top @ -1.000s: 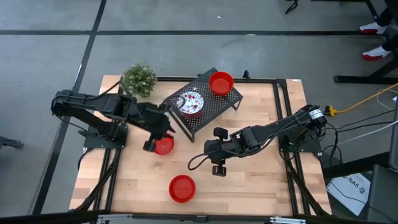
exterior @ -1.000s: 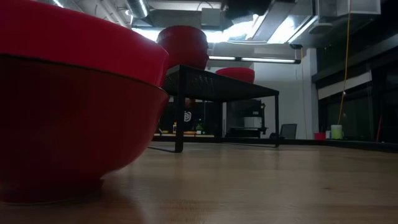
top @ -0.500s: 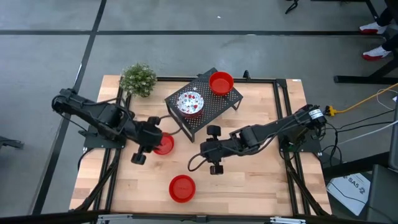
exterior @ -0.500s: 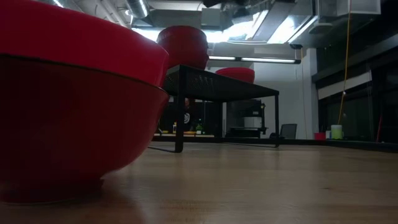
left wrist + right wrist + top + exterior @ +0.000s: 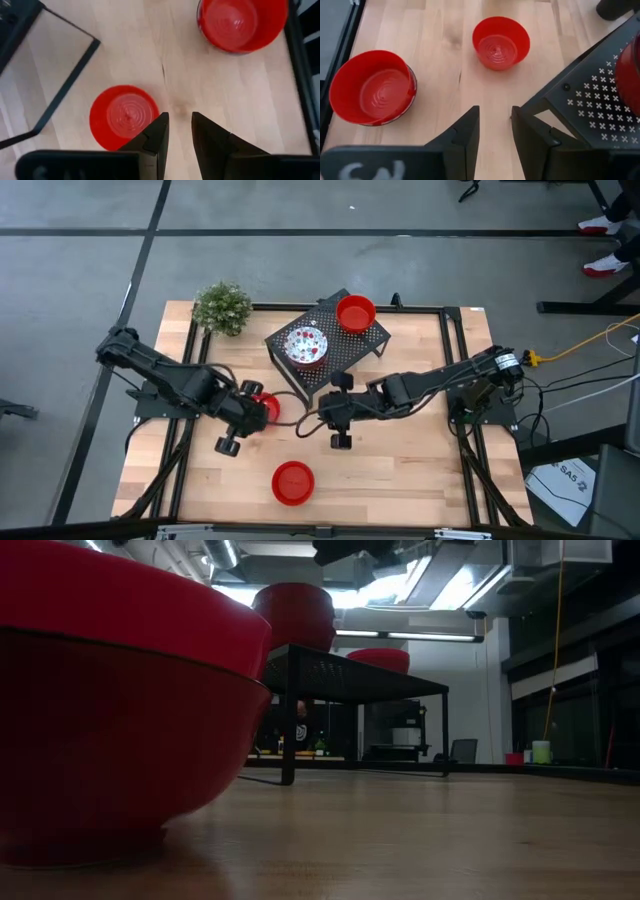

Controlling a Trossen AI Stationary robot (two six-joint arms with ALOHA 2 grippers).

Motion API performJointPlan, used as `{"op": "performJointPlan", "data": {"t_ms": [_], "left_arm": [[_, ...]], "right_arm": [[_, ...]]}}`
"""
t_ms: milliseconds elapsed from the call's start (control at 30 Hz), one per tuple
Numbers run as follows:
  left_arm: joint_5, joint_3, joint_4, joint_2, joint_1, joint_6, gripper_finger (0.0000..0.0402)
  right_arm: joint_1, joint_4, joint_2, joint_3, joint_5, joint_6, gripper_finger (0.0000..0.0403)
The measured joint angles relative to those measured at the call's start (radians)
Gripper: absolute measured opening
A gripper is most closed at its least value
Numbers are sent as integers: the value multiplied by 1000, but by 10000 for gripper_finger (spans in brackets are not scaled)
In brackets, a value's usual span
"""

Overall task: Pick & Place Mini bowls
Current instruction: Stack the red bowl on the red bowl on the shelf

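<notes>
Grey concrete floor surrounds a light wooden table (image 5: 400,470) framed with black rails. Four mini bowls are present. One plain red bowl (image 5: 293,482) sits on bare wood near the table's front edge; it fills the left of the low view. A second plain red bowl (image 5: 264,408) rests on the wood just beside the front-left leg of the black mesh rack (image 5: 345,352). On the rack's top stand a white bowl with red speckles (image 5: 306,346) toward its left end and a third plain red bowl (image 5: 355,313) at its far right corner.

Left gripper (image 5: 232,433) hangs above the table just left of the second red bowl, fingers parted by a narrow gap and holding nothing; its wrist view shows both table-level red bowls apart from the fingers (image 5: 155,137). Right gripper (image 5: 337,411) hovers in front of the rack, fingers likewise slightly parted and empty.

A small green plant (image 5: 222,307) occupies the table's far left corner.
</notes>
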Motion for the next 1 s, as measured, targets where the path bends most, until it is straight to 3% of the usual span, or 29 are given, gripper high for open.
{"op": "performJointPlan", "data": {"t_ms": [400,800,1000], "left_arm": [[18,-12,1,83,-2,1,77],[19,-229,14,84,-27,1,71],[-16,-346,130,84,-52,1,67]], "right_arm": [[0,0,0,0,-1,13,114],[0,0,0,0,-1,19,114],[0,0,0,0,-1,18,114]]}}
